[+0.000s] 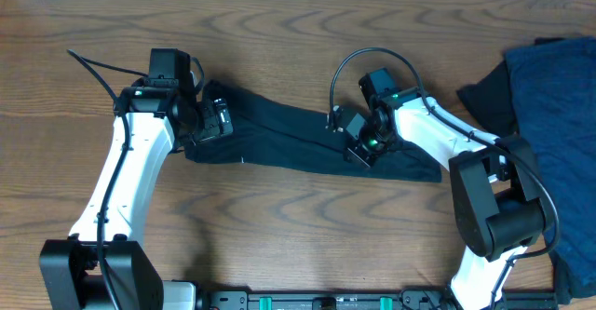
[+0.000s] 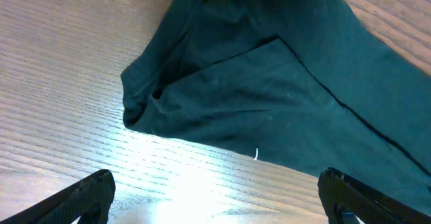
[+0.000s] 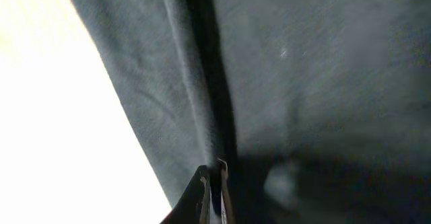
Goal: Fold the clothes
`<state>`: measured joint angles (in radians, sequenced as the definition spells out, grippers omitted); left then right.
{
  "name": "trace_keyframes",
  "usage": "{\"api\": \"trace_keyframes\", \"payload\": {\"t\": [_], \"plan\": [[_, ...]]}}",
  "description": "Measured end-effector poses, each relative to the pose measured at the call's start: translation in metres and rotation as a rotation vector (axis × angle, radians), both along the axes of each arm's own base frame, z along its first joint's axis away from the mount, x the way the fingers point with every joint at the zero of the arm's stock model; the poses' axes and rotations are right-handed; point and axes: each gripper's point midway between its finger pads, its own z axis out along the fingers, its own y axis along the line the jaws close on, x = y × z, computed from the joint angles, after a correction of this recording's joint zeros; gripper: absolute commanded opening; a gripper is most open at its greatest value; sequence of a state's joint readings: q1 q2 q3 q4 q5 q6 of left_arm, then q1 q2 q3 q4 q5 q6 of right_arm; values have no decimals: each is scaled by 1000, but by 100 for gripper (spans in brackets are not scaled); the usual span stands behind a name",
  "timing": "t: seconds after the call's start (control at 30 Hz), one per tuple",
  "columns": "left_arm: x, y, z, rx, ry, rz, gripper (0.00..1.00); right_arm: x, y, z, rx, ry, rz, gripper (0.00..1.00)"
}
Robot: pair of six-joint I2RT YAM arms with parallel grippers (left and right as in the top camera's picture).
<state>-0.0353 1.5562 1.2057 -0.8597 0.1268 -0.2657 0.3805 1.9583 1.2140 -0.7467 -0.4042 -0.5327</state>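
Judging by how things lie, the folding is partway done. The shirt [image 1: 298, 138] is gathered into a long, narrow band on the table [image 1: 279, 31], its sides apparently brought in. It has not yet been folded end to end into a compact packet. A pile of clothes [image 1: 559, 114] sits well out beyond the right claw [image 1: 365, 142], on its far side from the shirt, loose and heaped, so most of the task looks to be ahead.

The right arm reaches in from its base with the elbow bent. Its wrist is tipped down so that the claw meets the band somewhat nearer the band's right end. In the wrist view the jaws are closed to a sliver, right where a raised crease of cloth runs up to them. They seem to be pinching that crease, though the cloth between the tips cannot be seen.

The left arm stretches forward from its base, and the left claw [image 1: 212, 119] is angled over the band's other end. Its jaws stand fully apart and hold nothing. The hemmed, rumpled end of the shirt lies just ahead of the tips, with bare wood directly beneath them.
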Motion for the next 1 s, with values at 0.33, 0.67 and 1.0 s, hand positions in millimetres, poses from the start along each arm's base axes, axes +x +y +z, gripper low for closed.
{"api": "trace_keyframes", "payload": {"t": [0.33, 0.67, 1.0], "plan": [[0, 0, 0, 0, 0, 0, 98, -21, 7, 1, -16, 76, -6, 44], [0, 0, 0, 0, 0, 0, 98, -32, 2, 30, -33, 125, -58, 47], [0, 0, 0, 0, 0, 0, 98, -23, -60, 91, -211, 60, -486, 31]]}}
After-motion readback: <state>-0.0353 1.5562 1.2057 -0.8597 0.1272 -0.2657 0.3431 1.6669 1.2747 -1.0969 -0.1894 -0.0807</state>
